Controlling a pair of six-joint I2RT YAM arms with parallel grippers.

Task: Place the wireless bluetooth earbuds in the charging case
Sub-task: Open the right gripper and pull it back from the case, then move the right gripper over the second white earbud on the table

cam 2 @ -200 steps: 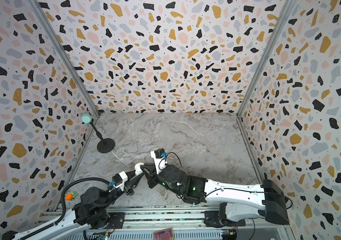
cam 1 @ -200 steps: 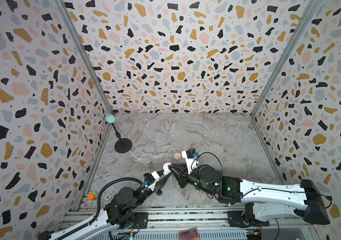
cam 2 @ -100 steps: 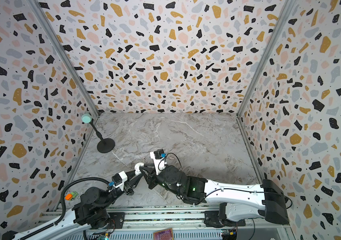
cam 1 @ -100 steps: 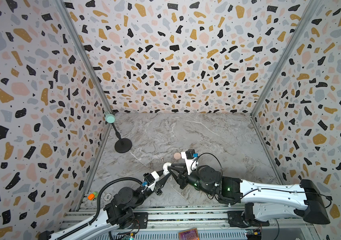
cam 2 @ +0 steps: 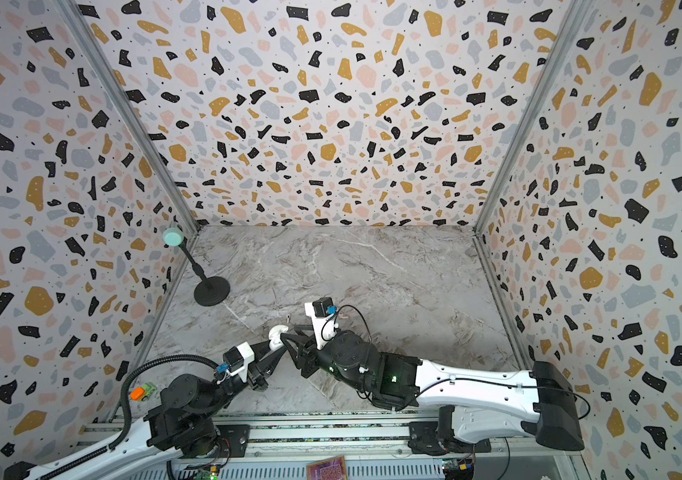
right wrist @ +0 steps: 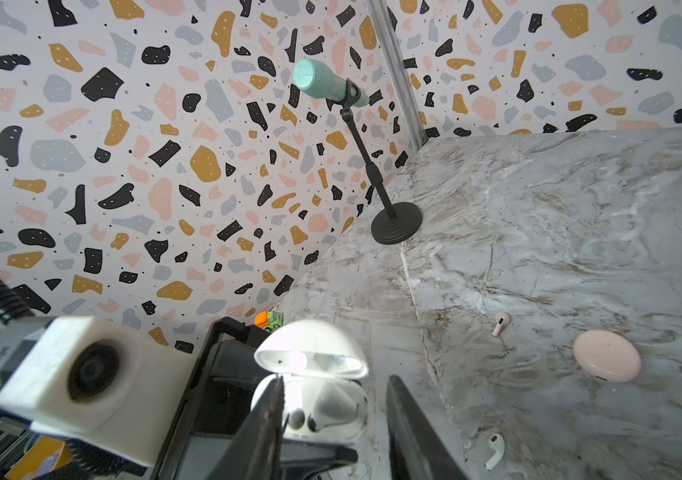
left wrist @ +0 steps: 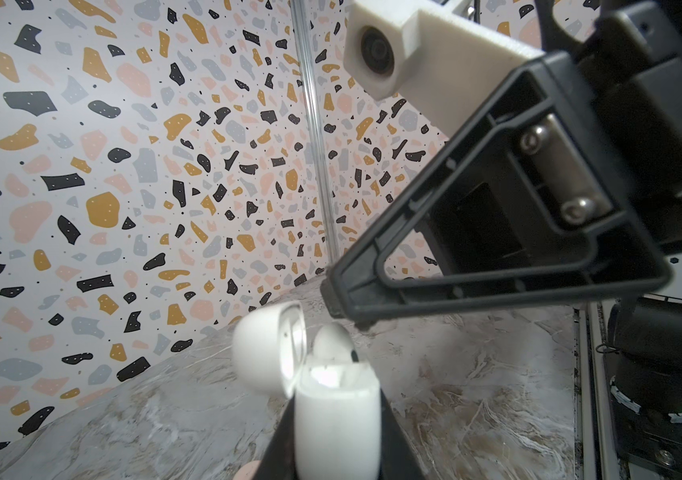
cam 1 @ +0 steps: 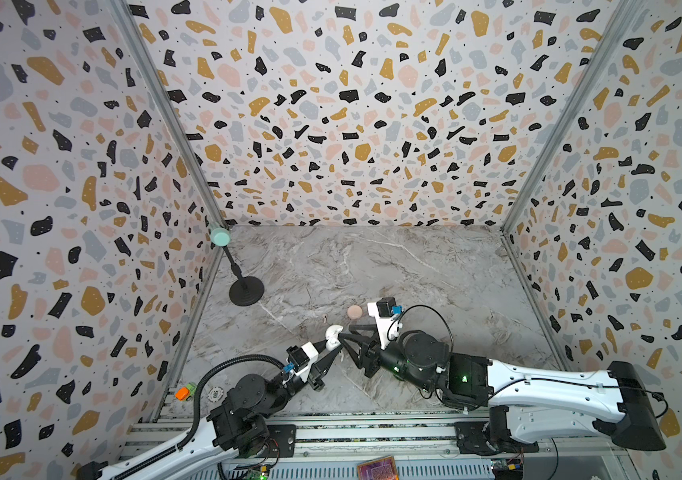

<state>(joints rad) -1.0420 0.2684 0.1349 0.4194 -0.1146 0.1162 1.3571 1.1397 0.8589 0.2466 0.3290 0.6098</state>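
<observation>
Left end effector (cam 1: pixel 332 344) clamps the open charging case (left wrist: pixel 337 419). White earbud (left wrist: pixel 333 343) sits bulb-up inside, at nine o'clock of the right end effector (right wrist: pixel 335 377) in both top views. Its jaws are parted, empty, tips just beside it.

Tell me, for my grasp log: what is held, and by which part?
The left gripper clamps the open white charging case by its base; the right gripper holds nothing.

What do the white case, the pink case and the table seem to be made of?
The white case looks like smooth, slightly glossy plastic: light glints on its open lid. The pink case seems plastic too, more matte, with a soft even sheen. The table looks like grey veined marble; real stone or print, I cannot tell.
</observation>
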